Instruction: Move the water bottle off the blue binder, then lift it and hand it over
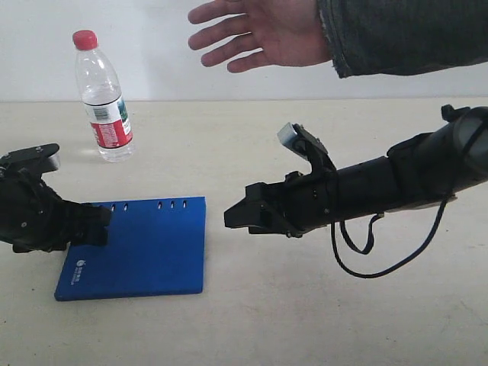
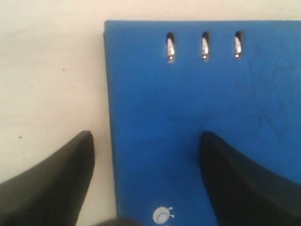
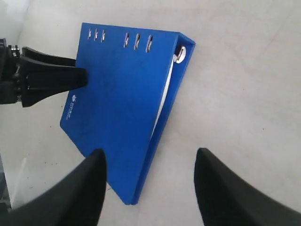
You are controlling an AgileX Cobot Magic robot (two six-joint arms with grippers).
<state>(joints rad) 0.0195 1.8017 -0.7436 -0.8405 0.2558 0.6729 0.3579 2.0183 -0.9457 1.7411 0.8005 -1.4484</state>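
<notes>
The water bottle (image 1: pixel 104 99) stands upright on the table (image 1: pixel 305 305), well apart from the blue binder (image 1: pixel 149 248), so the first step appears complete. The binder lies flat on the table, not yet lifted. The left gripper (image 2: pixel 146 139) is at the binder's logo-side edge with its jaws wide apart, one finger over the cover and the other over the table beside it; it grips nothing. The right gripper (image 3: pixel 149 160) hovers near the opposite edge, jaws likewise spread and empty. A person's open hand (image 1: pixel 259 34) waits above the far side of the table. Remaining, by this judgement: closing on the object, the lift and the handover.
</notes>
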